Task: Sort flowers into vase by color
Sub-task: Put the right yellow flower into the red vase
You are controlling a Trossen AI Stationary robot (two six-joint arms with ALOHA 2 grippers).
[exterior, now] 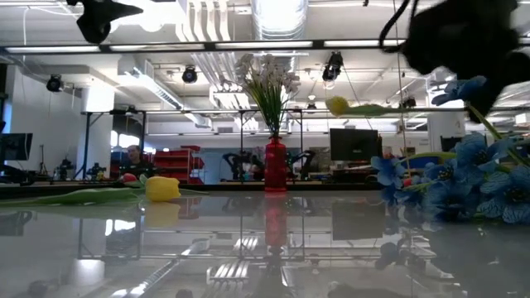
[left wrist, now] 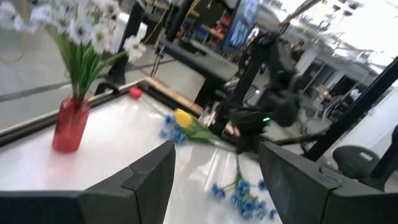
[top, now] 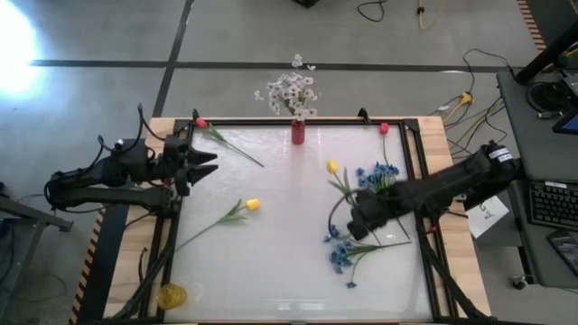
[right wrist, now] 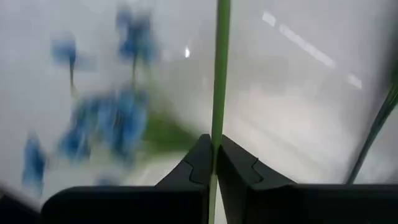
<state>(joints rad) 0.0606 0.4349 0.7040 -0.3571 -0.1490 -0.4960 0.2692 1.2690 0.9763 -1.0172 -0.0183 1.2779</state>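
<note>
A red vase (top: 298,134) with a white spray (top: 291,90) stands at the table's far edge, and it also shows in the low view (exterior: 275,175). My right gripper (top: 354,224) is at the table's right, shut on the green stem of a yellow-bud flower (top: 332,166) (exterior: 337,105), among blue clusters (top: 375,176) (top: 341,255). My left gripper (top: 209,167) is open and empty at the table's left edge (left wrist: 217,155). A second yellow flower (top: 252,205) lies on the table left of centre. Pink buds lie at the far left (top: 200,123) and far right (top: 384,128). My right gripper pinches the yellow flower's thin green stem (right wrist: 217,124) between its two fingertips (right wrist: 200,163), coming from above and slanting down. The stem runs on past the fingertips. In the low view the bud hangs well above the table, with the stem about level.
A dark frame (top: 271,122) borders the white table top. A yellowish object (top: 172,294) lies at the near left corner. A white paper (top: 488,217) lies beyond the wooden edge at the right. The middle of the table (top: 280,244) is bare.
</note>
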